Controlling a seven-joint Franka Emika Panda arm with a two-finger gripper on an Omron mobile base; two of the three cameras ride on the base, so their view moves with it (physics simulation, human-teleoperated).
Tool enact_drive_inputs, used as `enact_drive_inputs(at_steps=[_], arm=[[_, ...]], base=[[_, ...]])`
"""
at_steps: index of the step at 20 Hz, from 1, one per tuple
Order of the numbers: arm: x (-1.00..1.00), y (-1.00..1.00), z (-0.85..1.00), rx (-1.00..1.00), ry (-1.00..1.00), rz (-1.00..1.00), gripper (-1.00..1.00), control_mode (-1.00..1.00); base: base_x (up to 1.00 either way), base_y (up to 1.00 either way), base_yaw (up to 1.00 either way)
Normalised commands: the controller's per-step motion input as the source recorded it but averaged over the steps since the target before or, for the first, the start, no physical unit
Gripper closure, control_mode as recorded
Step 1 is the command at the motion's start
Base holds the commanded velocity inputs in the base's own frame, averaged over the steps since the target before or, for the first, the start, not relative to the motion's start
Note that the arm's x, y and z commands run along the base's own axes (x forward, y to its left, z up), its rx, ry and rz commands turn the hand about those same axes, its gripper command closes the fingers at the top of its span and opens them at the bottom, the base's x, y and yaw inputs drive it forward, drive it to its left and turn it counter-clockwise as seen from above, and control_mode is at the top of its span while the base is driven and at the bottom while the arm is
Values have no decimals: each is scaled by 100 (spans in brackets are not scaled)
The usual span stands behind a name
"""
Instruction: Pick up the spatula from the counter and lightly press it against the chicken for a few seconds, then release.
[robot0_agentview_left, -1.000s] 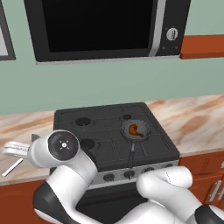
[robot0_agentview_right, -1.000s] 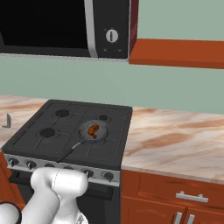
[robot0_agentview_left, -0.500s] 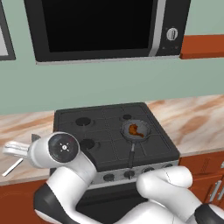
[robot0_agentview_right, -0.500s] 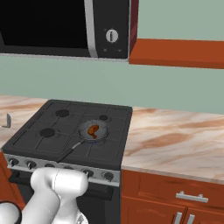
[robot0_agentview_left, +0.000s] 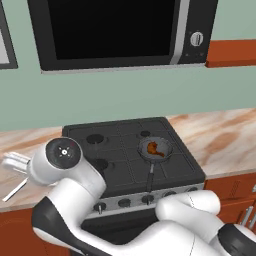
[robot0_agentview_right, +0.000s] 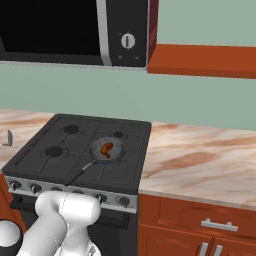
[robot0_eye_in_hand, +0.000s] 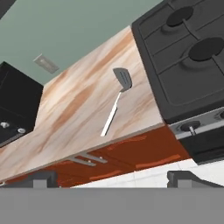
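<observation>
Grey-headed, white-handled spatula (robot0_eye_in_hand: 114, 107); tan-marbled counter (robot0_eye_in_hand: 74, 109); black stove (robot0_eye_in_hand: 188, 65); orange-brown chicken (robot0_agentview_left: 155, 148).

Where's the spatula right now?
In the hand view the spatula lies flat on the marble counter, just beside the stove, its handle reaching toward the counter's front edge.

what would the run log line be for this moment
phase: pre-grasp | gripper: open, nothing held | spatula: flat on counter, left of stove | chicken: in pan on stove
</observation>
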Motion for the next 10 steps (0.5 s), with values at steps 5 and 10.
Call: enact_drive_inputs(at_steps=[5,10], arm=[[0,0,4,2,17,-4,-100,-100],[0,0,0,-1,1,-1,-100,-100]], base=[[0,0,0],[0,0,0]])
